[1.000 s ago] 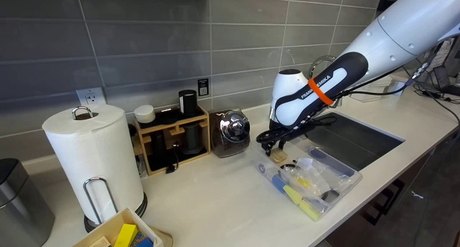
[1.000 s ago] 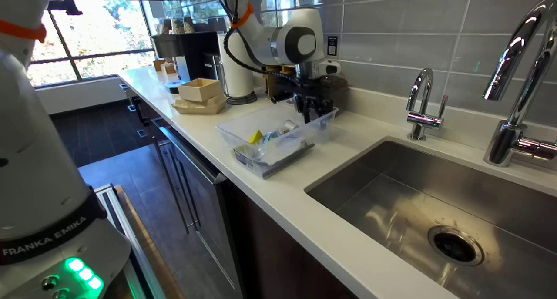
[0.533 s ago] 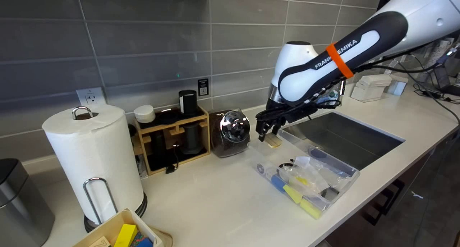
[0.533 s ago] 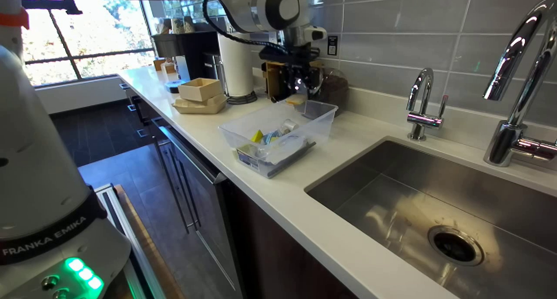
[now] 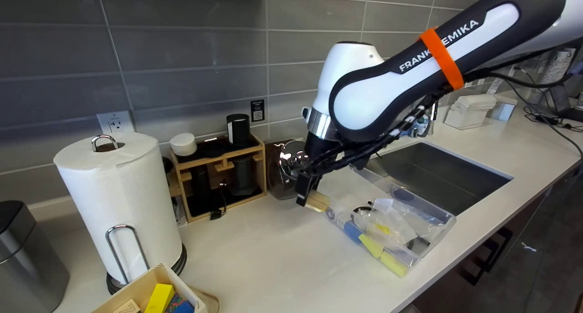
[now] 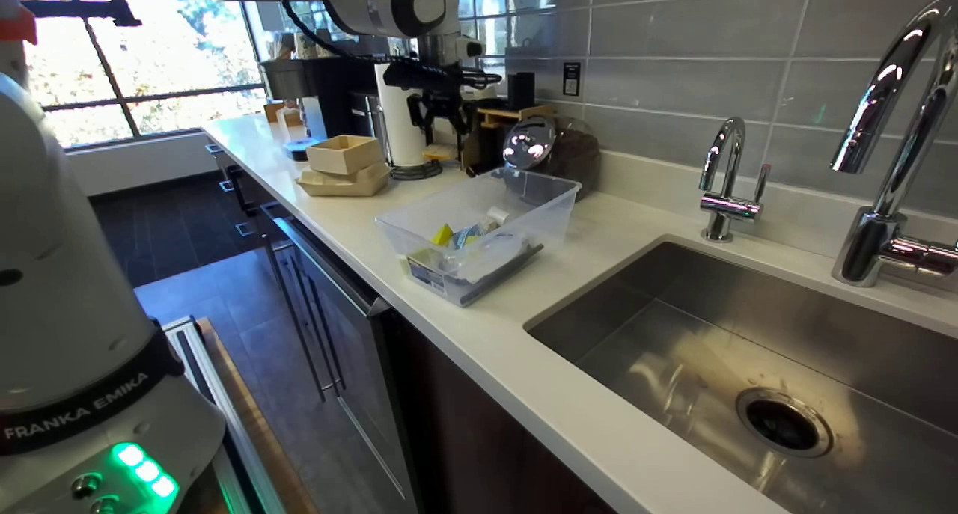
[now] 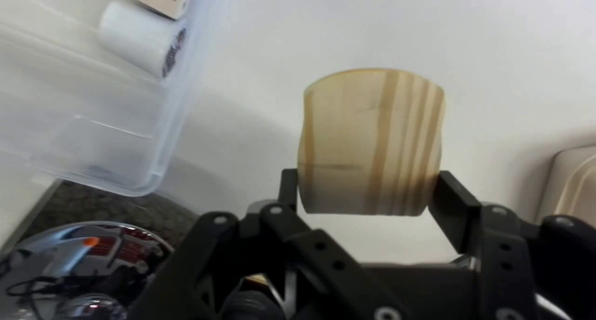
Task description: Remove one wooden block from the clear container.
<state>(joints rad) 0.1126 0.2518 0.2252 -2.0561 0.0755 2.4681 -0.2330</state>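
Wooden block (image 7: 370, 143) clamped across its sides in gripper (image 7: 365, 188), held above counter (image 7: 503, 68), just outside clear container (image 7: 168, 124). Prob. light, stiff, not fragile; faces look smooth, may slip. Grip bears on near end; mid-sides wd prob. resist tilt better.

The window (image 6: 168, 54) glares white; the wrist view looks soft.
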